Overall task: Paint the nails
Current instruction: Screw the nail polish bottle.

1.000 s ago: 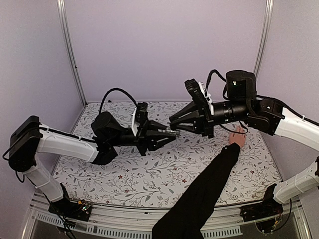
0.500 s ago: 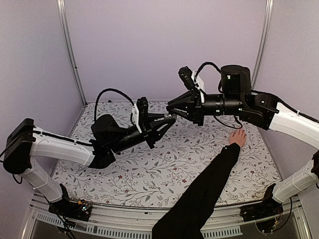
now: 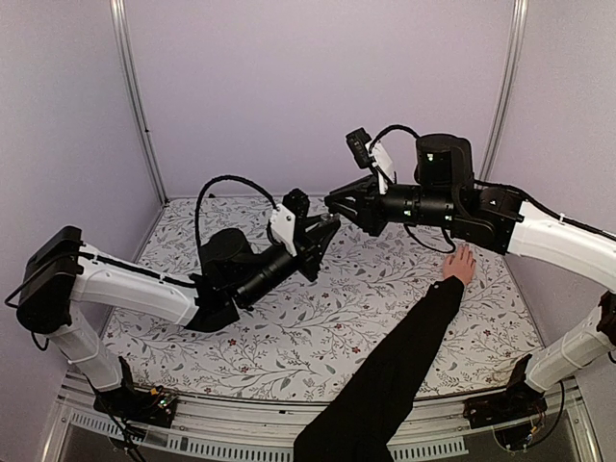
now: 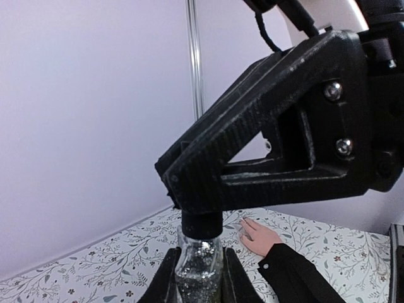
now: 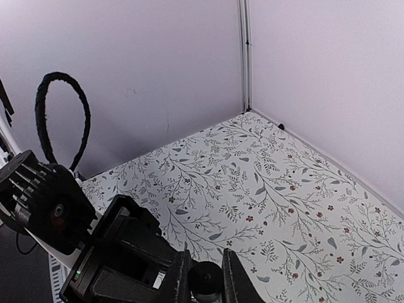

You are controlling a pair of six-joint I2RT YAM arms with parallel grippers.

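Both arms are up: left gripper clamps the bottle, right gripper pinches its cap, high above the table. We see the hand flat near the right edge, well apart, nails pointing at the far wall.

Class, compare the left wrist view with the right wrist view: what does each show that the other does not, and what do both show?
Only the left wrist view: the clear glass bottle gripped between the left fingers, and the bare hand with its black sleeve lying on the table. Only the right wrist view: the looped black cable above the left arm. Both: the bottle's black cap clamped in the right fingers, and the floral tablecloth.
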